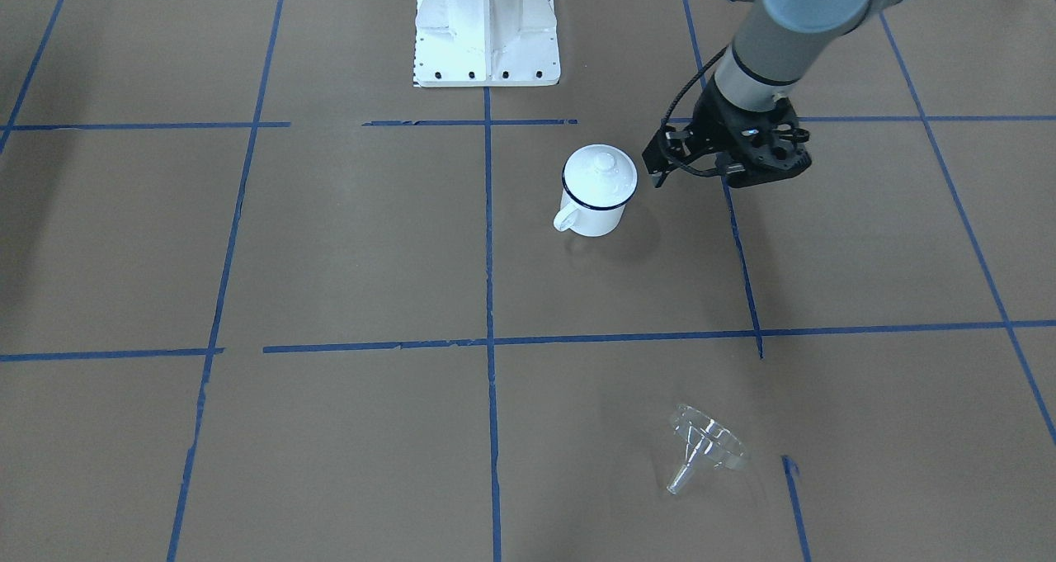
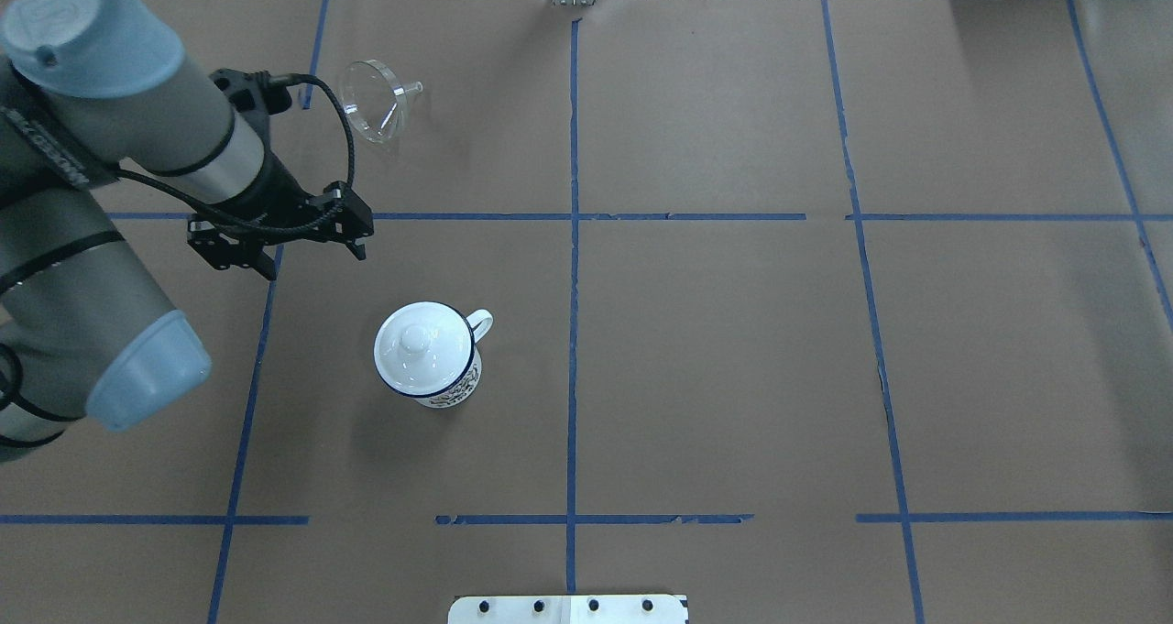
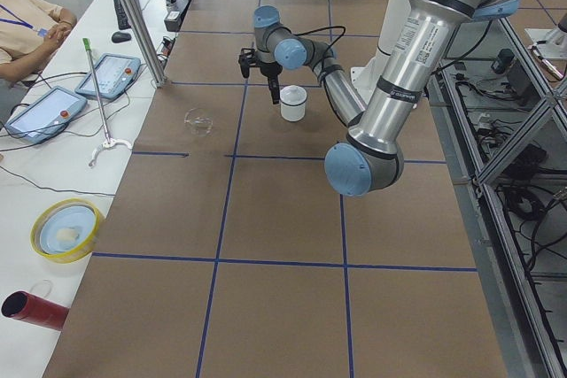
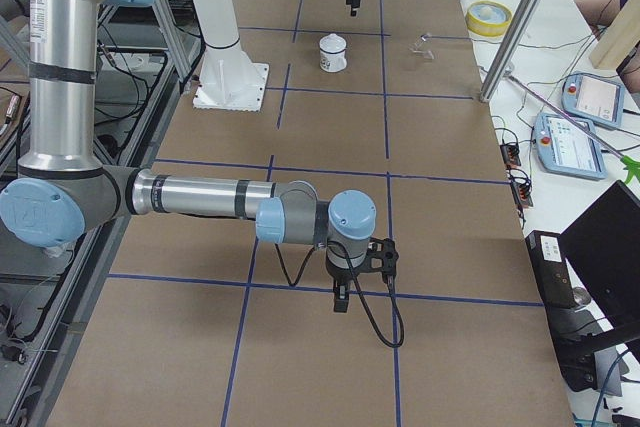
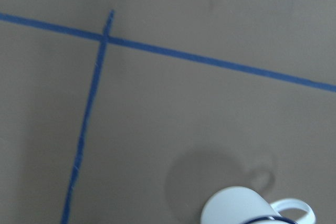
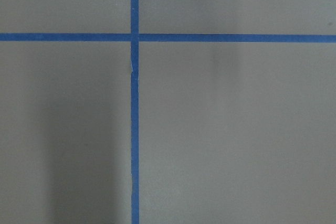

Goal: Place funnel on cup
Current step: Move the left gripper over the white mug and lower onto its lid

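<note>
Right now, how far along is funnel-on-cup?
Done: nothing visible. The funnel lies on its side on the table, apart from the cup, whose mouth is covered by a white lid. In hand: nothing; the left gripper hovers between them. Left: probably lift the lid off, grasp the funnel, seat it on the cup.

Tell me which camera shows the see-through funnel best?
The exterior front-facing view: the small clear cone-shaped funnel lies on its side, cone and spout plain. Overhead shows its round mouth. Both side views show a tiny glint, the left wrist view only its edge, the right wrist view nothing.
</note>
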Tool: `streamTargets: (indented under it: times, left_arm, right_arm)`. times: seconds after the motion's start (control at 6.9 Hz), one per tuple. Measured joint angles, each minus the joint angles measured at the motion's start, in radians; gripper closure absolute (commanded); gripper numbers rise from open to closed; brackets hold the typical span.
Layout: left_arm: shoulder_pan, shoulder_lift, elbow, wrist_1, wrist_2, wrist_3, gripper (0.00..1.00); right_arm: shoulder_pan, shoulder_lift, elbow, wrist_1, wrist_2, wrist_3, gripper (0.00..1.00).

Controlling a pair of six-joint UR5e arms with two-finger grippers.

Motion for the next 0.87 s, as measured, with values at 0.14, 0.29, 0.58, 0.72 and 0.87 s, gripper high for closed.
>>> streamTargets:
  times: [0.14,0.29,0.58,0.72,0.87]
  left_arm:
    - [0.051,-0.026,0.004,0.019,0.020,-0.048,0.11]
    - [0.094,-0.041,0.008,0.025,0.036,-0.097,0.15]
    - [0.134,-0.068,0.033,0.013,0.057,-0.147,0.18]
    - [0.139,-0.077,0.051,0.003,0.059,-0.152,0.18]
    - [0.140,-0.081,0.060,-0.001,0.060,-0.154,0.26]
  right_arm:
    - [0.000,0.000,0.000,0.000,0.000,0.000,0.00]
    - [0.000,0.000,0.000,0.000,0.000,0.000,0.00]
    - [0.000,0.000,0.000,0.000,0.000,0.000,0.00]
    - [0.000,0.000,0.000,0.000,0.000,0.000,0.00]
    - [0.000,0.000,0.000,0.000,0.000,0.000,0.00]
